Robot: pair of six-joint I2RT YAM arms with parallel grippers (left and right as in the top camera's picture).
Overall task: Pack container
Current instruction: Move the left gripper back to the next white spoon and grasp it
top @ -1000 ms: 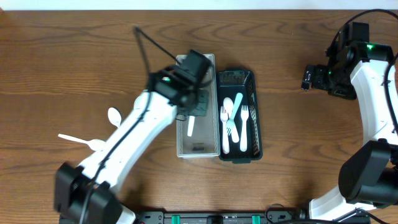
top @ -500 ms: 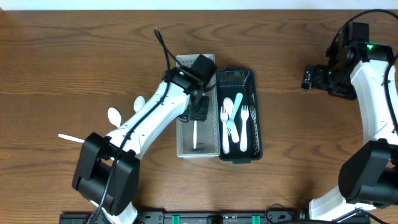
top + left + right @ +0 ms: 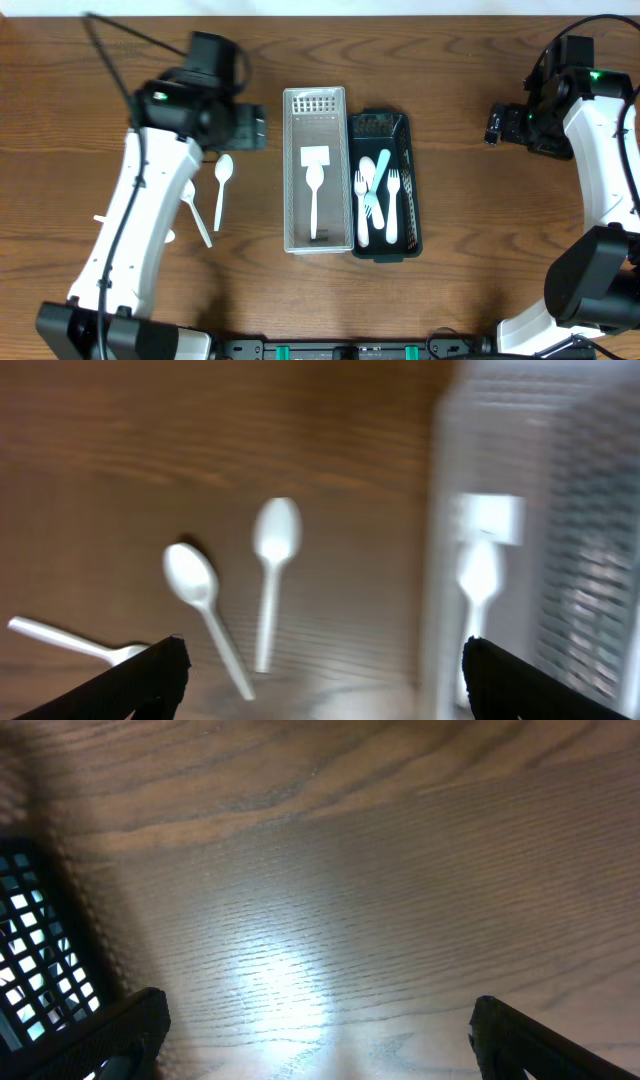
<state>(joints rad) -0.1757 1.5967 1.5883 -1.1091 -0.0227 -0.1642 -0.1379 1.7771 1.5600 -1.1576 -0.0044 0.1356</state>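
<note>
Hovering left gripper (image 3: 252, 131), spoon (image 3: 314, 190) in clear tray (image 3: 292, 235)

We see a clear tray (image 3: 314, 101) mid-table (image 3: 460, 270), one white spoon (image 3: 314, 192) lying lengthwise inside. Beside it, a black basket (image 3: 378, 125) holds white forks (image 3: 366, 198). Loose spoons (image 3: 222, 188) lie toward the left edge.

- Dead centre, two trays stand side by side, long sides touching: the left tray (image 3: 315, 102) and the right tray (image 3: 380, 124), which sits slightly lower in the frame.
- One spoon (image 3: 314, 190) lies lengthwise in the left tray.
- Forks (image 3: 393, 198) overlap in the right tray's lower half.
- Left of the trays, on the table (image 3: 450, 260), two loose spoons (image 3: 221, 190) lie close together.
- The left gripper (image 3: 257, 131) hangs just beside the left tray's upper-left corner.
- The right gripper (image 3: 492, 126) is at upper right, well apart from the trays.
</note>
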